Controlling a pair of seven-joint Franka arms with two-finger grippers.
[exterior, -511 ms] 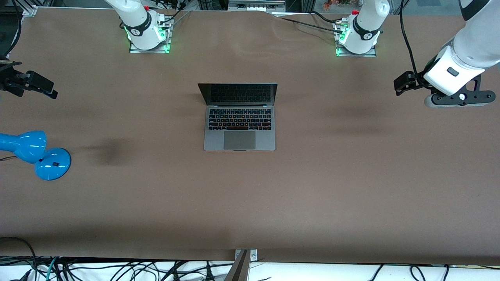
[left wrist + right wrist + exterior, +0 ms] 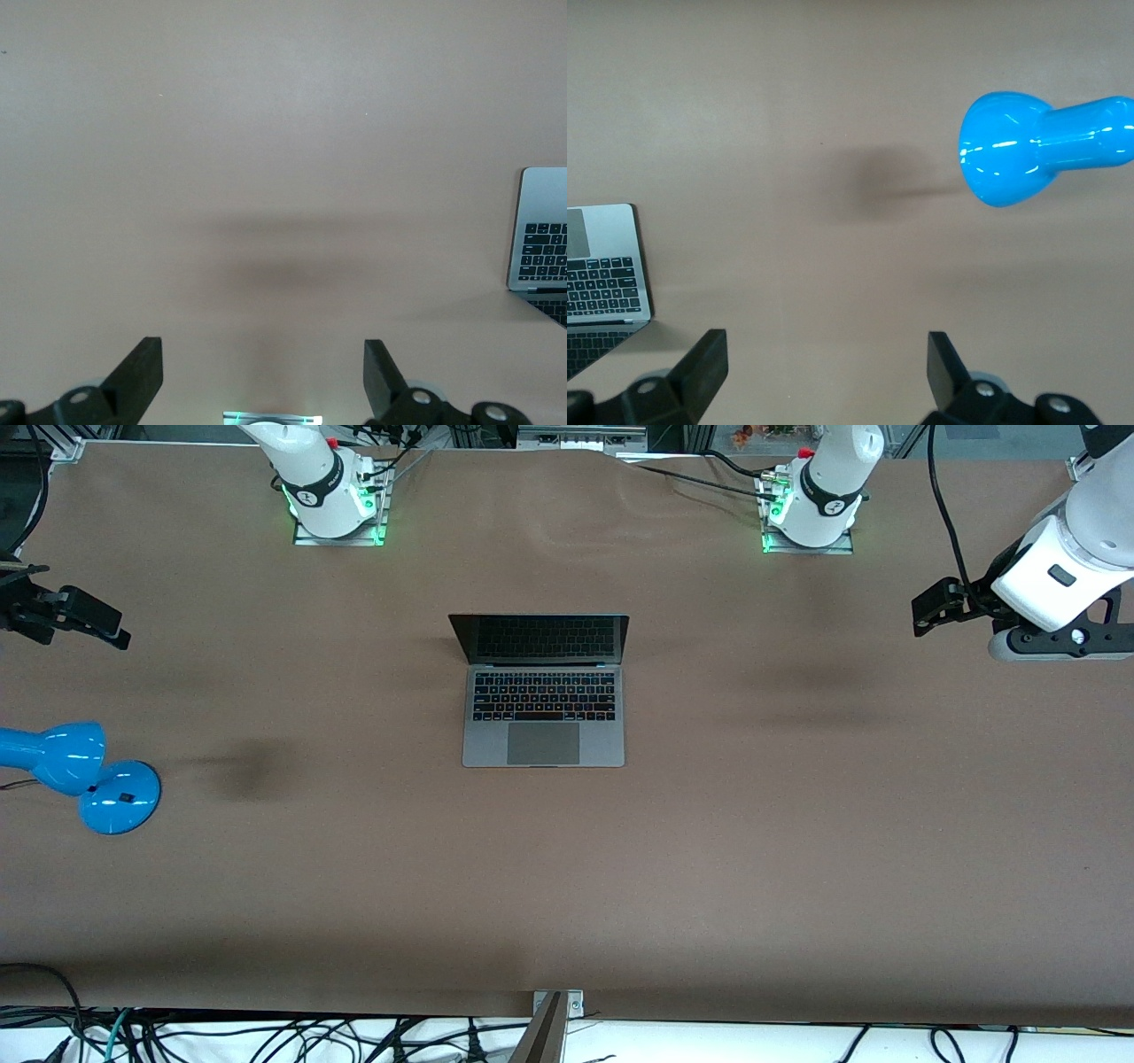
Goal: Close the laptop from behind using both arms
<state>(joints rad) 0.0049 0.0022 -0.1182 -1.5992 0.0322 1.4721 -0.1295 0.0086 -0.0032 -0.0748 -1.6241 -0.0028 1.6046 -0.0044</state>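
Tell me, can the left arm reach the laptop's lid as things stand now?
Probably yes. The left end effector hangs open over bare table toward its own end, and nothing stands between it and the open laptop.

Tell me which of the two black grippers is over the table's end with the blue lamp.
The right gripper; the glossy blue lamp lies near it. The left gripper hangs at the other end.

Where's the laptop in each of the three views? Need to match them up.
Front view: laptop mid-table, lid open, keyboard and trackpad facing the camera.
Left wrist view: only a corner of it at the picture's edge, keys showing.
Right wrist view: a corner with keys and some trackpad at the picture's edge.
Shared landmark: the blue lamp shows in the front and right wrist views; the brown table in all three.
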